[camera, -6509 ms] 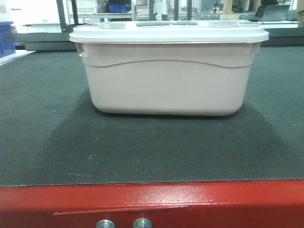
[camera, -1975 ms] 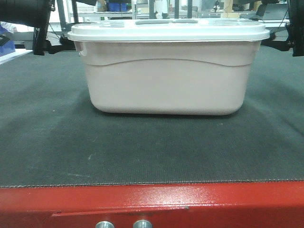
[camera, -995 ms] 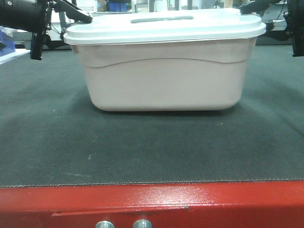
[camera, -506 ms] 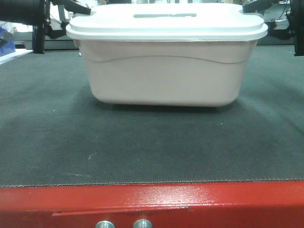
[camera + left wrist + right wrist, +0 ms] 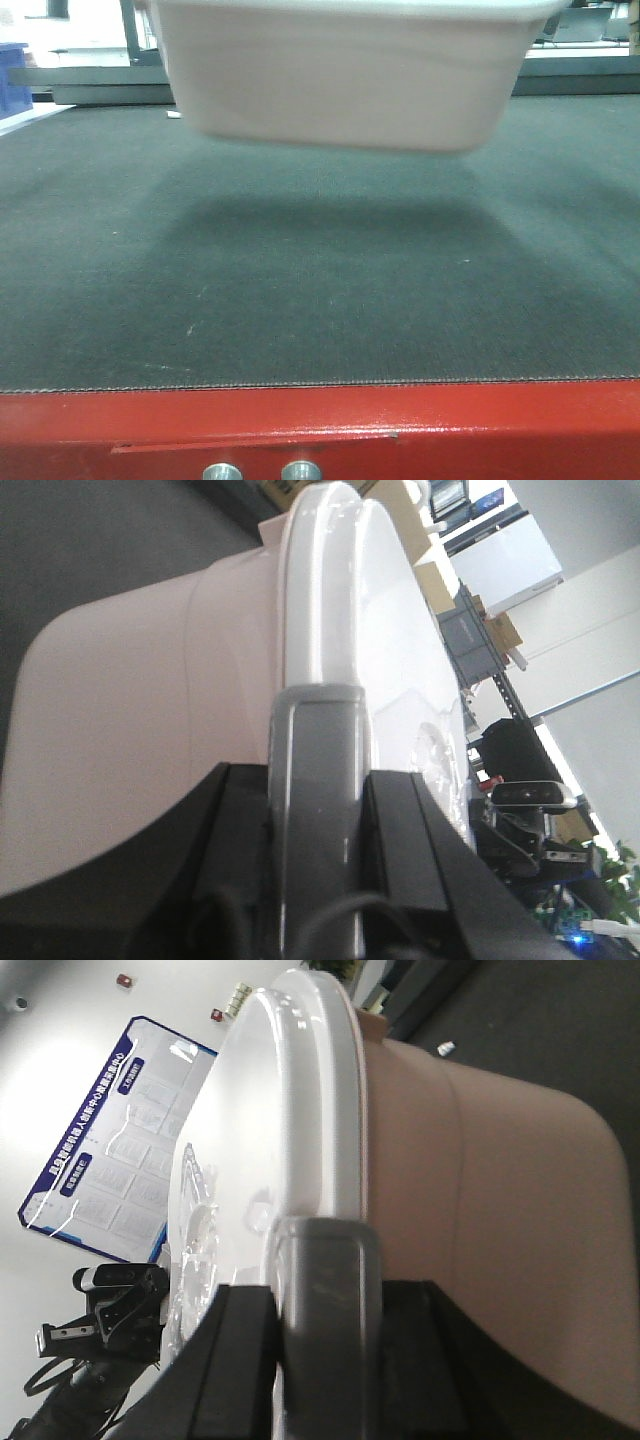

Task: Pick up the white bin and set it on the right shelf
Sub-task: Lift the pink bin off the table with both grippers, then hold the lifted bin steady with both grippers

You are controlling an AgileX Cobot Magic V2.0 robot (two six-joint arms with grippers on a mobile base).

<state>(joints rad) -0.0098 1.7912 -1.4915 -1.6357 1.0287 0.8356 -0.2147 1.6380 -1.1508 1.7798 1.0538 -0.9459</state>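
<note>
- The only writing I can find is on a blue-bordered poster (image 5: 105, 1150) on the wall in the right wrist view. It carries blocks of text and a heading strip down its edge, all too small and slanted for me to read.
- I see no brand, label or lettering on the white bin (image 5: 340, 80) in any view.
- In the front view the bin hangs in the air above the desk (image 5: 320, 430), clear of the dark mat (image 5: 320, 300), with its shadow spread on the mat below.
- Its top is cut off by the upper edge of that picture.
- The bin's long axis runs left to right across the desk, with one broad side facing me. It sits base down, and the right end of the base is a touch lower than the left.
- My left hand (image 5: 318, 780) is clamped on the bin's left end. Its black fingers (image 5: 240, 820) sit on either side of the white lid (image 5: 330, 600) rim, with a grey piece wrapped over the rim between them.
- My right hand (image 5: 322, 1300) is clamped the same way on the right end. One black finger is on the lid side, one is on the wall side, and a grey piece lies over the rim.
- A blue crate (image 5: 12, 75) stands at the far left, well apart from the bin.
- A small white scrap (image 5: 173, 115) lies on the mat at the far left.
- Each wrist view shows a small camera (image 5: 530, 795) past the far end of the lid.
</note>
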